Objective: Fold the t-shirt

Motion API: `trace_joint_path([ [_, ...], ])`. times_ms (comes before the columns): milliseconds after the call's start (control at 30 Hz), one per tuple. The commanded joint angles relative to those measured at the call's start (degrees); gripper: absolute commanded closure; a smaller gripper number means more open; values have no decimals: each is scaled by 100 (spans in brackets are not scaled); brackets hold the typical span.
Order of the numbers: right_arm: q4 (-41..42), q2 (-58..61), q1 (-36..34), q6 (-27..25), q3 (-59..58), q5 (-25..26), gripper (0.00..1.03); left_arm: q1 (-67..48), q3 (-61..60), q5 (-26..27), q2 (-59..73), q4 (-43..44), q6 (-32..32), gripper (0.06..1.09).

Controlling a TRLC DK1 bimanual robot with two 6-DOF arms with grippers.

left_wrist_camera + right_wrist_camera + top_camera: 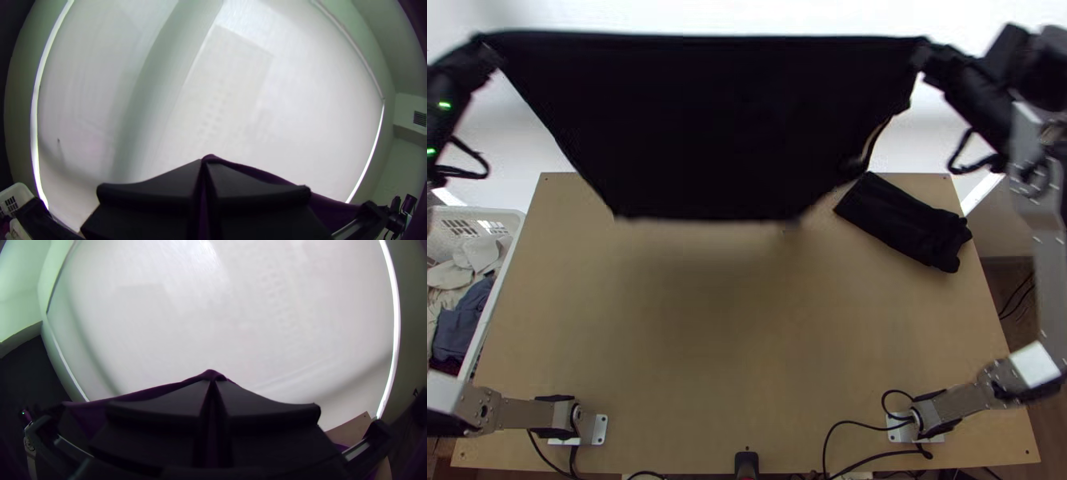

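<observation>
While the counter (731,344) is overhung by the t-shirt (707,120), the folding is left to be done

Although the black t-shirt is drawn wide above the counter's far end, no finished fold can be made out. Its upper edge is pulled nearly straight between two gripped corners, and the rest is hung below; which part of the garment is held cannot be told. Beside the counter, clothes are held in a white basket (511,217). At the far right corner, a black cloth bundle (903,224) is laid in a compact strip. By the left hand (204,165) and the right hand (213,383), fabric is pinched between closed fingers, one at each corner. The task is judged to be at its opening: laying flat, folding and setting down are all left.
</observation>
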Motion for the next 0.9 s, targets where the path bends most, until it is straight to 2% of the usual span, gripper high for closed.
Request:
trace_joint_path([
  [0,-243,-992,89,99,103,17,100,28,290,-107,-627,-150,-233,105],
  [100,-955,-1721,239,99,-108,8,100,-51,220,-28,-1233,-994,-233,105],
  [200,-1781,-2416,344,108,-547,8,100,-209,-360,60,-2051,-1680,-171,105],
  [300,-2634,-2969,459,116,-749,8,100,-201,-1143,508,-2991,-1847,-145,105],
  [467,-3732,-3497,678,152,-732,8,100,-192,-1617,614,-3844,-2075,-189,105],
  [667,-3891,-3365,801,204,-283,8,100,-166,-1635,578,-3844,-1917,-268,105],
  [867,-3671,-2952,810,204,-266,17,100,-148,-1661,535,-3554,-1803,-295,105],
])
